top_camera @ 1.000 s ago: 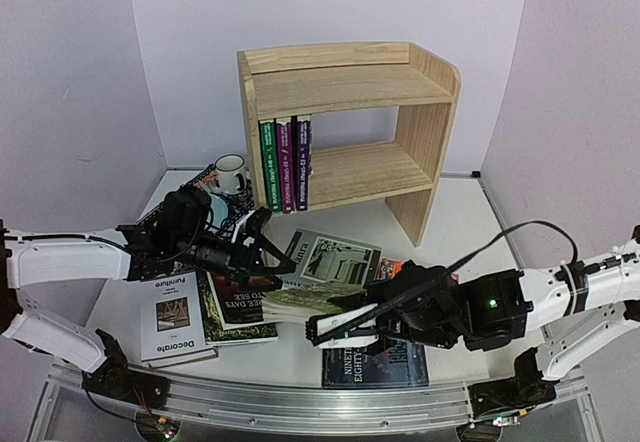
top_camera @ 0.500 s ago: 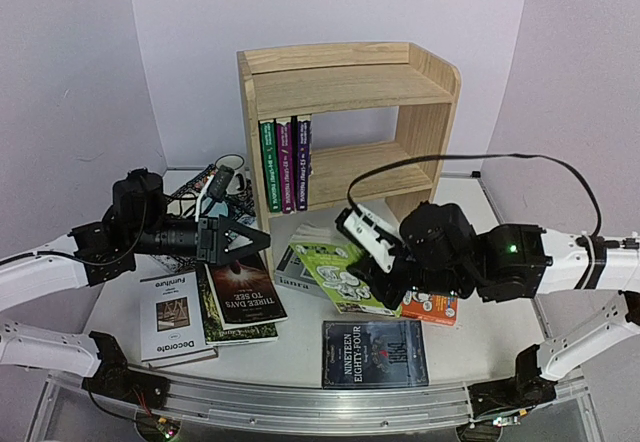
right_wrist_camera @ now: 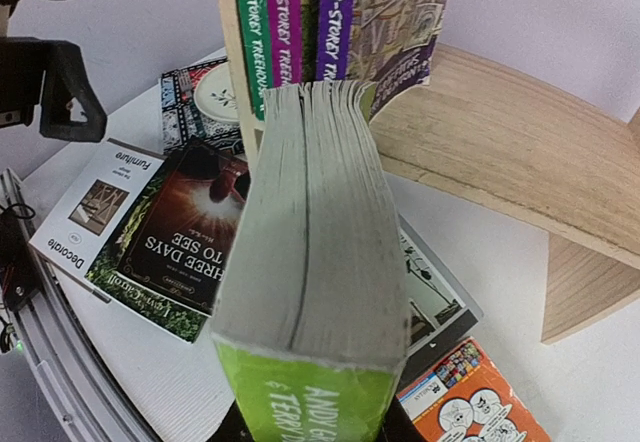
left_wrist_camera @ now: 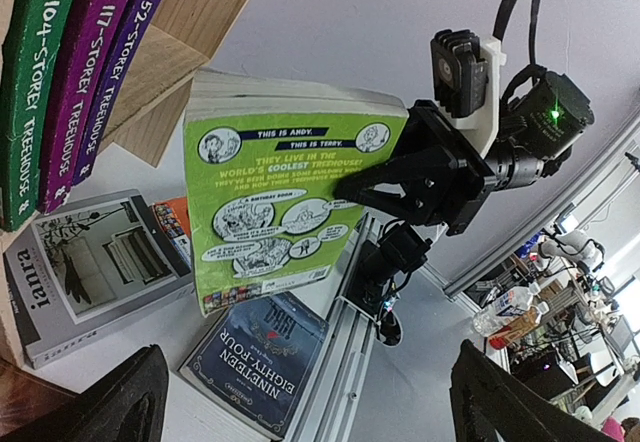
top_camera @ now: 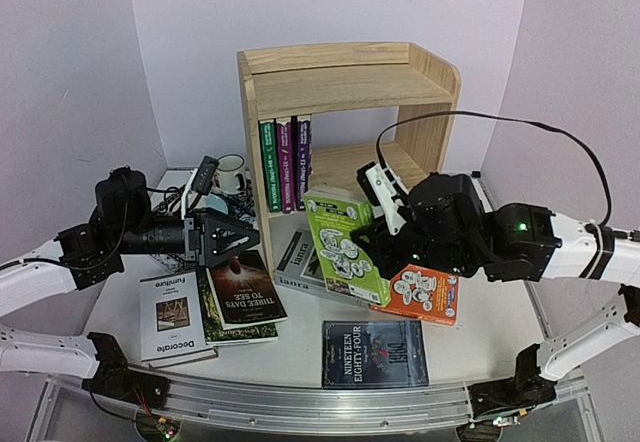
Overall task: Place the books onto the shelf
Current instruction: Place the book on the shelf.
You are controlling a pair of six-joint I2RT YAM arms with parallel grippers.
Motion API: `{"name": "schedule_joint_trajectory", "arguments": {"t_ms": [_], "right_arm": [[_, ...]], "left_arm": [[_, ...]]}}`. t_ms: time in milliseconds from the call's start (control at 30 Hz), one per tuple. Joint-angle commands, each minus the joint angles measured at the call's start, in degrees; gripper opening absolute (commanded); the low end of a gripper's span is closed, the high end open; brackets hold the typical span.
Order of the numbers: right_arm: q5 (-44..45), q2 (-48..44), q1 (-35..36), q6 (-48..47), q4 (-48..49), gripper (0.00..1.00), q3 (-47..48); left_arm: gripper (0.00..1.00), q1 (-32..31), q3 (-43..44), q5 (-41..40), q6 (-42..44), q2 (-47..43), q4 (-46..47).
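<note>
We hold the green book (top_camera: 340, 244) pinched upright in the right gripper (top_camera: 380, 252), left gripper (top_camera: 235, 240) spread and empty; shelving it next calls for sliding it beside the standing books (top_camera: 285, 162) on the shelf (top_camera: 437, 112).

Bright, even, diffuse lighting from above. Soft shadow inside the light pine two-tier shelf (top_camera: 350, 87), under its top board. Sharp near shelf; left wrist background right of it soft, edges stretched.

lime-green cartoon bk (top_camera: 345, 249), pale pine shelf (top_camera: 350, 87)

Left end effector (top_camera: 245, 242) spread wide; right end effector (top_camera: 372, 249) clamped, raised.
</note>
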Motion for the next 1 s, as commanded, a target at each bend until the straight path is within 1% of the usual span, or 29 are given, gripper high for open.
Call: {"name": "schedule_joint_trajectory", "arguments": {"t_ms": [0, 100, 233, 433, 533, 733, 967], "right_arm": [[10.3, -5.8, -0.3, -1.5, 5.2, 0.0, 0.5], [14.8, -7.4, -0.4, -4.1, 9.6, 0.0, -1.1], [18.6, -8.3, -0.3, -9.0, 15.2, 0.0, -2.1], [18.9, -8.9, -0.4, -14.3, 26.8, 0.0, -5.4], [20.2, -7.1, -0.5, -16.8, 27.7, 0.0, -3.9], [20.9, -4.9, -0.6, -17.4, 32.5, 0.0, -4.0], [21.2, -3.0, -1.1, -17.1, 35.5, 0.0, -3.1]], "left_arm": [[0.99, 0.2, 1.2, -0.7, 1.5, 0.4, 0.2], [0.99, 0.2, 1.4, -1.4, 1.7, 1.1, 0.2], [0.99, 0.2, 1.7, -0.9, 1.3, 1.8, 0.3], [0.99, 0.2, 1.2, -1.1, 0.7, 1.3, 0.3], [0.99, 0.2, 0.9, -1.1, 0.4, 0.8, 0.3], [0.99, 0.2, 0.4, -1.4, -0.1, 0.1, 0.2], [0.99, 0.2, 0.2, -1.5, -0.4, -0.4, 0.2]]}}
